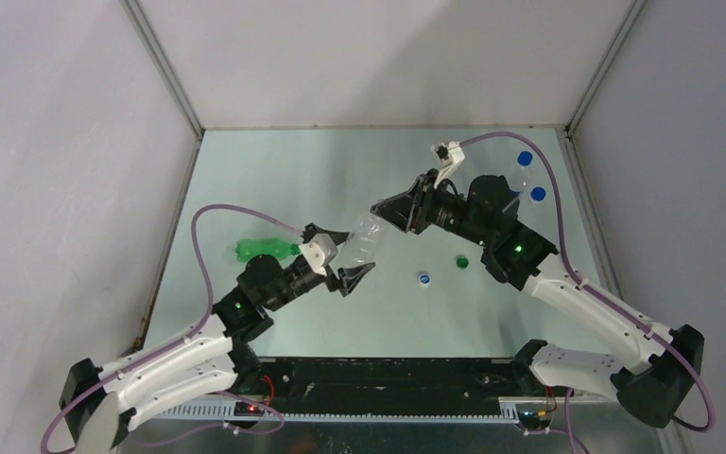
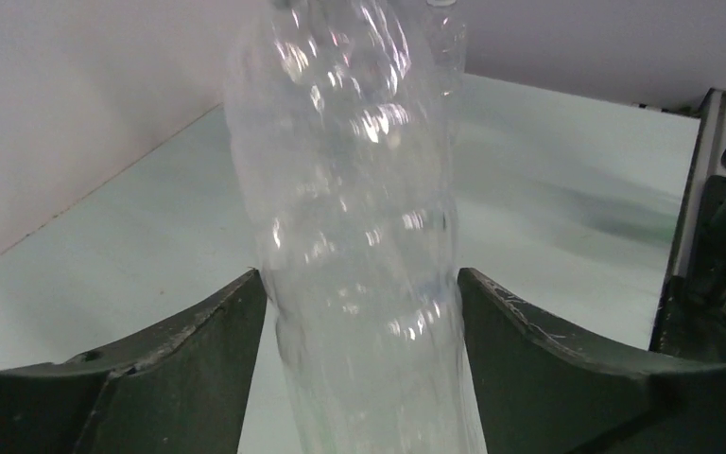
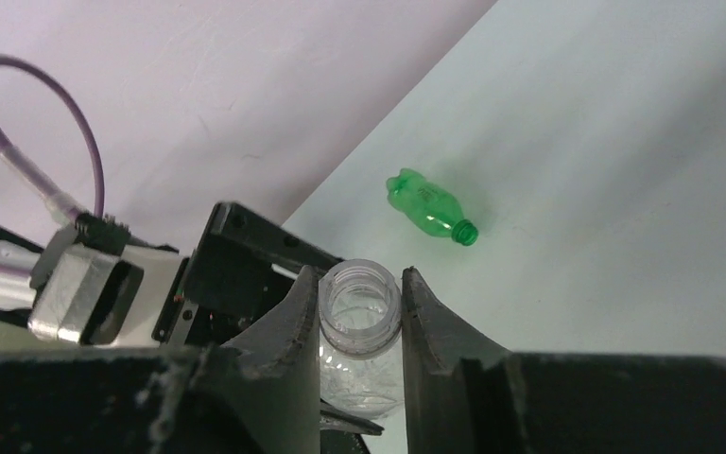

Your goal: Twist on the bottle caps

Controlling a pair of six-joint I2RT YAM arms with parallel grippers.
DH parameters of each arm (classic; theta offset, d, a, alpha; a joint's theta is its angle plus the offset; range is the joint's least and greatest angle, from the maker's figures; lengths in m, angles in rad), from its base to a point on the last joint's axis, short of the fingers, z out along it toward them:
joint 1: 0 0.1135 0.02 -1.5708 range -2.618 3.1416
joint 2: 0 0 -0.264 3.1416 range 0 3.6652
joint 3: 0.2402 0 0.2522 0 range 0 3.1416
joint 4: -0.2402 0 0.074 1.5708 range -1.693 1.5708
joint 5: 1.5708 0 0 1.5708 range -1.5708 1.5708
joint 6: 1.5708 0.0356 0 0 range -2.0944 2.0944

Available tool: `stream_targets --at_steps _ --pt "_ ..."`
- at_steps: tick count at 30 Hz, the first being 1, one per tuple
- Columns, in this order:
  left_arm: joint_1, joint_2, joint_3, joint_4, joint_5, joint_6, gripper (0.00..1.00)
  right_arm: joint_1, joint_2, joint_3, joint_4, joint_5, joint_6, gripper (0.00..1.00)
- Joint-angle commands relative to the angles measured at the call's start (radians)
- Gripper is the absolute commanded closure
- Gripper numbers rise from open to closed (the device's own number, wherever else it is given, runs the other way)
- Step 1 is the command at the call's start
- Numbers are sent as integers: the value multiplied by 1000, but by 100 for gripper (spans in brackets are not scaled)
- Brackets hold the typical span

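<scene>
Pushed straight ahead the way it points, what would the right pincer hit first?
The clear bottle: its open neck sits between the fingers of the right pincer. Just behind, probably, the left pincer around the bottle's body.

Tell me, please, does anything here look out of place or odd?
The green bottle lies on its side at the left of the table, mouth open. The white cap and the dark green cap lie loose near the middle. The clear bottle, held in the air, is uncapped too.
</scene>
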Motion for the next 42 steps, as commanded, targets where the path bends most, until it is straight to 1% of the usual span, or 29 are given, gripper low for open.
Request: stream_targets --at_steps 1,2,4,9,17,28,30,32,34,36,37,39,40,41,42 --pt "-4 25 116 -98 -19 -46 19 34 -15 26 14 -28 -12 100" --pt "-5 31 126 -132 -18 -56 16 40 -16 26 15 -25 -17 100" --pt "-4 51 157 -175 -20 -69 13 48 -17 25 15 -16 -28 100" --pt "-4 99 210 -233 -21 -86 12 64 -14 26 21 -3 -45 100" --pt "-4 122 233 -309 -11 -108 15 87 -29 25 -8 41 -84 100" --pt "-4 116 223 -343 27 -112 20 93 -47 26 -27 63 -114 100" --pt "-4 118 221 -336 35 -108 22 95 -46 26 -28 63 -115 100" --pt "-4 121 218 -326 41 -107 27 94 -45 26 -29 63 -114 100" --pt "-5 120 208 -310 45 -94 33 95 -45 26 -30 62 -111 100" --pt "-4 115 189 -286 40 -78 41 96 -46 26 -36 62 -109 99" --pt "-4 108 179 -279 37 -74 42 96 -47 26 -36 62 -108 97" --pt "-4 95 157 -259 38 -58 45 96 -52 25 -51 64 -105 85" --pt "-4 88 151 -249 38 -45 45 97 -58 26 -67 64 -103 74" --pt "-4 82 137 -243 35 -26 45 97 -61 26 -72 65 -101 58" --pt "-4 73 130 -236 34 -16 45 95 -68 26 -79 62 -100 51"
